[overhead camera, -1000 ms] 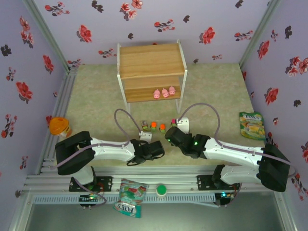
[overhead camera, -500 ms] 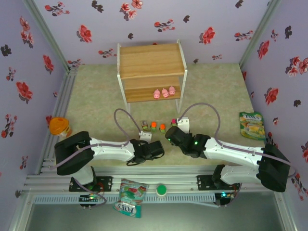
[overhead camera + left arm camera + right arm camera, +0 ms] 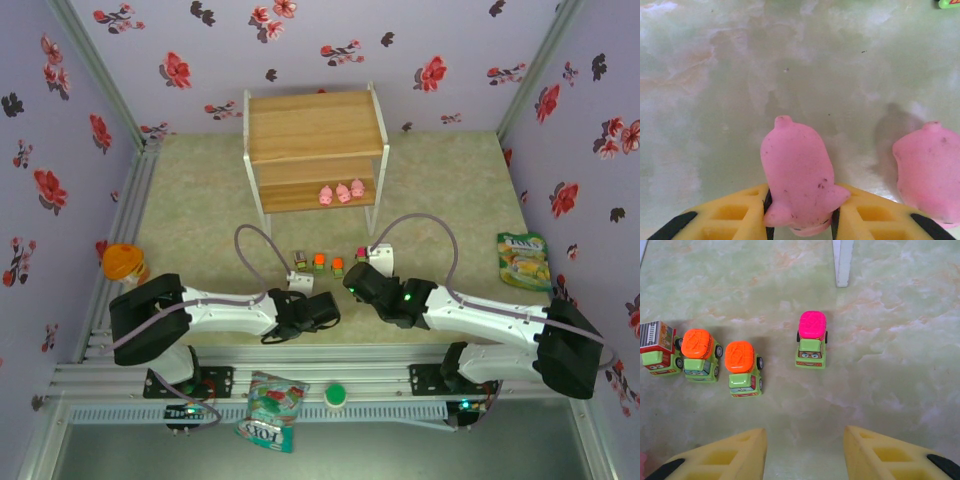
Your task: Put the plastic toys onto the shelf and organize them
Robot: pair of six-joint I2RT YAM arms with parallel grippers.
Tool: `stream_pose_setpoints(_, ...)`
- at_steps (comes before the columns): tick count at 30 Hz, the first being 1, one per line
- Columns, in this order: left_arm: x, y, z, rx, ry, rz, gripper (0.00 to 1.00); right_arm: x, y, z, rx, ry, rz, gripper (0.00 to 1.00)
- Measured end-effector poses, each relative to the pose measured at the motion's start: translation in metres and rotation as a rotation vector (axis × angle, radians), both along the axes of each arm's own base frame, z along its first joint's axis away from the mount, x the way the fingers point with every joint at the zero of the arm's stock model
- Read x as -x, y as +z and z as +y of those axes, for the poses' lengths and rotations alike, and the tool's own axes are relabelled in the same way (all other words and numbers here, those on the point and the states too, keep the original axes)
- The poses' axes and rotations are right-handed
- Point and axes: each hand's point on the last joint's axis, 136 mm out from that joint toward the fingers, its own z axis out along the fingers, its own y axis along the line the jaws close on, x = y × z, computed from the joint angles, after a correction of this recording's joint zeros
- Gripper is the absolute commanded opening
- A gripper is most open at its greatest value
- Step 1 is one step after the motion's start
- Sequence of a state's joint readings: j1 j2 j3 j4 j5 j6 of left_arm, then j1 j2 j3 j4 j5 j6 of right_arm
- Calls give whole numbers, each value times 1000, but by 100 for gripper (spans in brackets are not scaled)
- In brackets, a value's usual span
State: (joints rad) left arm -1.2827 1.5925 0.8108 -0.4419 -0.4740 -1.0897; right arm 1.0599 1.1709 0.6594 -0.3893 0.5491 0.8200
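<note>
Left gripper [image 3: 800, 212] clenched on a small pink plastic pig [image 3: 797, 172]. A second pink pig [image 3: 927, 170] lies just to its right on the pale green mat [image 3: 715, 75]. Right gripper [image 3: 805, 447] released, jaws apart, near four green toy cars [image 3: 742, 367]. Three pink pigs [image 3: 342, 192] sit on the lower board of the two-tier wooden shelf [image 3: 315, 125].

The left arm [image 3: 225, 308] lies low, reaching rightward from its base, with the wrist bent forward near the middle of the desk [image 3: 450, 190]. The left pincer [image 3: 801, 217] has both yellow fingers [image 3: 735, 215] pressed against the flanks of a pink pig [image 3: 797, 175]. The right arm [image 3: 485, 318] stretches leftward, equally low. The right pincer [image 3: 805, 450] tilts down toward the desk, jaws spread wide with nothing between them.
</note>
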Motion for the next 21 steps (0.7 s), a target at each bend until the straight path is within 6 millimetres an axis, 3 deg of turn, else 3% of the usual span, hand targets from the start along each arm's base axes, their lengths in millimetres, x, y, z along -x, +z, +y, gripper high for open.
stream_pose_setpoints(6,-2,7,0,-2,-3,-15,35,0,1,0,-4,0,-2,45)
stream_pose_setpoints(11,-7,24,-7,24,-13,-44,35,0,4,0,-15,0,-8,45)
stream_pose_setpoints(21,-31,51,-1,48,-3,-91,35,0,6,0,-22,-2,-12,45)
